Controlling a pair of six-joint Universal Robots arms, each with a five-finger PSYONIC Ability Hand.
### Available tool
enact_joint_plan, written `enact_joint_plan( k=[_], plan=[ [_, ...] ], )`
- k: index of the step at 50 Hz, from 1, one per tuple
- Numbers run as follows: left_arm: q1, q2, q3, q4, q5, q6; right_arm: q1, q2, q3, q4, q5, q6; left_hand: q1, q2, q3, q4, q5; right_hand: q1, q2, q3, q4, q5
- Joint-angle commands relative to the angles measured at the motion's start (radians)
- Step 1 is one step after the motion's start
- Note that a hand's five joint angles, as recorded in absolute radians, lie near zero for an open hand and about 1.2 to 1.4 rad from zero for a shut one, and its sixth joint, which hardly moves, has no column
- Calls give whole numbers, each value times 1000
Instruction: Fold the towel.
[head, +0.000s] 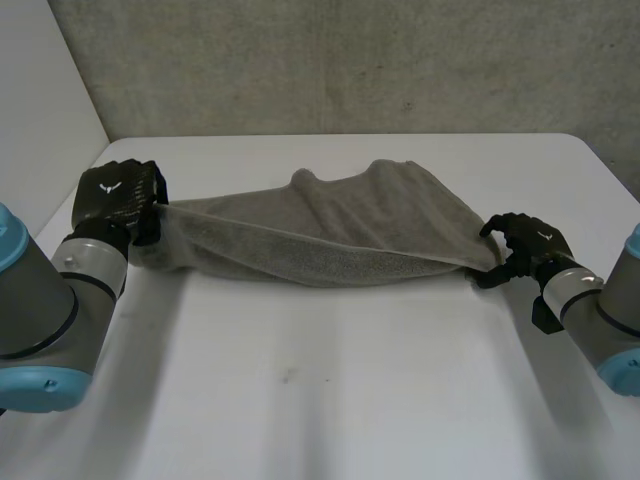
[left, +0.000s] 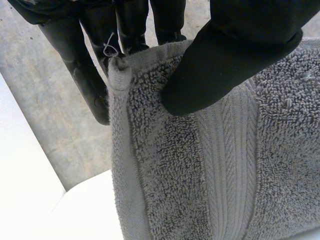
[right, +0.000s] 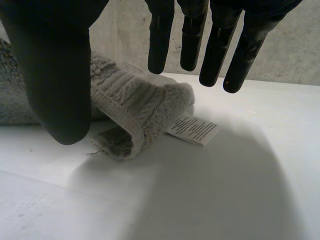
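A grey towel (head: 340, 225) is stretched in a sagging band across the white table (head: 330, 390), bunched at its middle. My left hand (head: 118, 195) holds the towel's left end lifted off the table. In the left wrist view the thumb (left: 235, 45) pinches the towel's (left: 225, 165) edge against the fingers behind it. My right hand (head: 530, 245) is at the towel's right end. In the right wrist view its fingers (right: 220, 45) are straight and spread from the thumb, hovering over the towel corner (right: 135, 110), which lies on the table with a white label (right: 192, 130) showing.
A grey concrete wall (head: 350, 60) stands behind the table's far edge. A white panel (head: 40, 90) rises at the left. The near half of the table is bare white surface.
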Motion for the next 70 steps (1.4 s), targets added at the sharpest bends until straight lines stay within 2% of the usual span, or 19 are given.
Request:
enact_joint_plan(
  k=[1,4,6,8,13,20,22,25,27,35,39,48,55,60,65,66,67,68,70],
  plan=[
    [-2,0,-6,-4,0,-2,22,70,-85,-7,66,1,190,177,179,179,182,124,131,150,156,153],
    [0,0,-8,-4,0,-2,22,93,-117,-7,75,-2,190,177,179,179,182,277,284,303,309,306],
    [0,0,-8,-5,0,-2,22,96,-134,-11,87,-5,190,177,179,179,182,732,740,758,765,761],
    [1,2,-8,-7,0,1,20,84,-137,-16,116,-5,190,177,179,179,182,926,933,952,958,954],
    [3,12,-9,-36,0,3,8,-23,-137,-46,187,-30,190,177,179,179,182,928,935,953,960,956],
    [-2,86,6,-114,2,3,7,-231,-144,13,63,-153,190,177,179,179,182,928,935,953,960,956],
    [-2,121,12,-131,2,4,8,-322,-187,146,-30,-267,190,177,179,179,182,928,935,953,960,956],
    [-8,206,42,-166,2,9,8,-356,-229,234,-58,-323,190,177,179,179,182,928,935,953,960,956],
    [-11,290,84,-235,3,12,8,-398,-333,437,-72,-421,190,177,179,179,182,928,935,953,960,956],
    [6,384,256,-500,8,22,8,-442,-587,853,-80,-697,190,177,179,179,182,928,935,953,960,956],
    [8,367,296,-581,9,66,10,-435,-626,948,-81,-778,190,177,179,179,182,928,935,953,960,956],
    [8,68,315,-619,2,220,30,-251,-594,1083,-48,-1036,190,177,179,179,182,928,935,953,960,956],
    [8,-153,423,-613,15,228,66,-79,-648,1049,2,-1087,190,177,179,179,182,928,935,953,960,956],
    [6,-264,539,-521,38,233,119,21,-758,877,37,-1067,190,177,179,179,182,928,935,953,960,956],
    [5,-272,646,-218,136,256,149,12,-832,386,113,-932,190,177,179,179,182,928,935,953,960,956],
    [5,-271,646,-217,137,256,149,12,-832,385,114,-932,190,177,179,179,182,928,935,953,960,956],
    [5,-240,649,-90,147,250,149,-22,-826,252,129,-891,190,177,179,179,182,928,935,953,960,956],
    [5,-239,649,-88,147,250,149,-63,-803,125,138,-849,190,177,179,179,182,928,935,953,960,956],
    [3,-167,631,165,144,239,151,-104,-765,11,146,-813,190,177,179,179,182,928,935,953,960,956]
  ],
)
